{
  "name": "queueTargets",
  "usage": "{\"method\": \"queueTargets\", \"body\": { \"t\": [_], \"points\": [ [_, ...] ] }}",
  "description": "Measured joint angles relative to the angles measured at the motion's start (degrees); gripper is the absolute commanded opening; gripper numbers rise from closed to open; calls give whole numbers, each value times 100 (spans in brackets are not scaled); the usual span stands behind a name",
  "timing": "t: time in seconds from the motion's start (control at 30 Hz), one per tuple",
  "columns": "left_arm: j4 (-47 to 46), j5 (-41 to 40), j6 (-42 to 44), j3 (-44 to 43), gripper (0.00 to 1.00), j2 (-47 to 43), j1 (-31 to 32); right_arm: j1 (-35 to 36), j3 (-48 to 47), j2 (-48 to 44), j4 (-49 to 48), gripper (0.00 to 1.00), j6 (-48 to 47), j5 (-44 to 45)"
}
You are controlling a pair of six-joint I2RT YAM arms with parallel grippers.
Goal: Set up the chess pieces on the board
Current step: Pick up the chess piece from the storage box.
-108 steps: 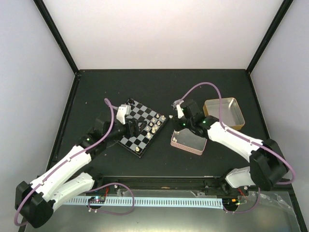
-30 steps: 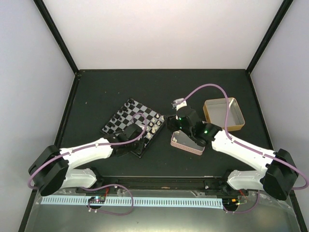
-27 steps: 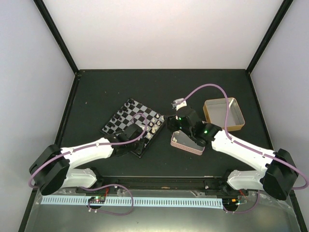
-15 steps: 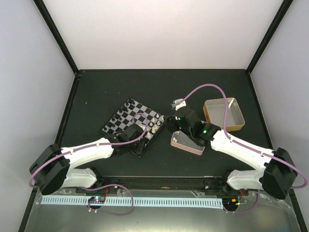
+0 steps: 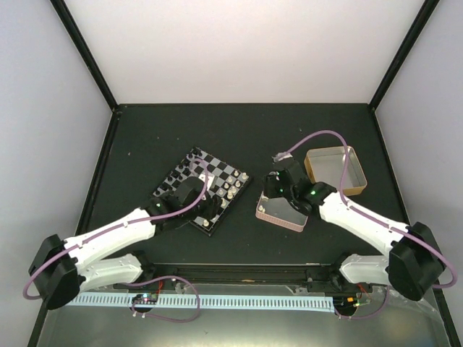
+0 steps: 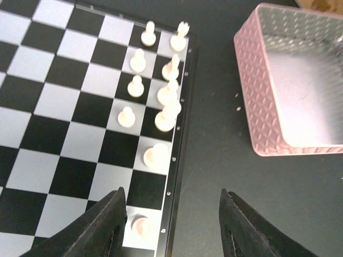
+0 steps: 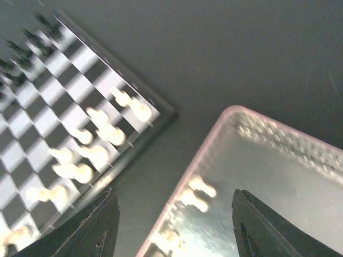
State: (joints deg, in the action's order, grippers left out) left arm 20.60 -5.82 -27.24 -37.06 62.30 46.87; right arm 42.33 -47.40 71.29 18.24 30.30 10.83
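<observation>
**Spread wide, gripping nothing**

On the table [image 5: 145, 137], the board [image 5: 213, 168] turned cornerwise, one corner toward the far wall; square, no long axis. Right of it the pink tin [image 5: 281, 221], then the gold tin [image 5: 346, 190]. Left claw [image 6: 172, 230] spread above the board's near corner, empty. Right claw [image 7: 174, 230] spread over the pink tin's rim, empty. Chess pieces [image 6: 163, 101] in two rows along the edge facing that tin. Blurred cream shapes [image 7: 196, 193] inside it, in the right-wrist view.

Board [image 6: 80, 134] showing black and silvery-grey checks, black edge. Chess pieces [image 6: 165, 119] reading cream-white; far-side figures [image 5: 172, 179] black. Near tin [image 6: 257, 101] showing pink, diamond-embossed wall, silvery floor. Other tin [image 5: 336, 170] glinting gold. Table [image 5: 145, 137] looking dark grey.
</observation>
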Motion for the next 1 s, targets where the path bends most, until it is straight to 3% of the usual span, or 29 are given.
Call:
{"method": "queueTargets", "body": {
  "t": [0.23,0.43,0.8,1.0],
  "points": [
    [-4,7,-57,-28,52,-474,-142,-634,557,446,201,51,326,-953],
    [-33,31,-105,-28,52,-723,-260,-772,715,879,-105,37,970,-1484],
    [-94,125,-140,-20,52,-835,-343,-772,479,1733,-424,32,1357,-1716],
    [-98,142,-138,-17,52,-833,-376,-772,313,1971,-544,23,1333,-1679]
  ]
}}
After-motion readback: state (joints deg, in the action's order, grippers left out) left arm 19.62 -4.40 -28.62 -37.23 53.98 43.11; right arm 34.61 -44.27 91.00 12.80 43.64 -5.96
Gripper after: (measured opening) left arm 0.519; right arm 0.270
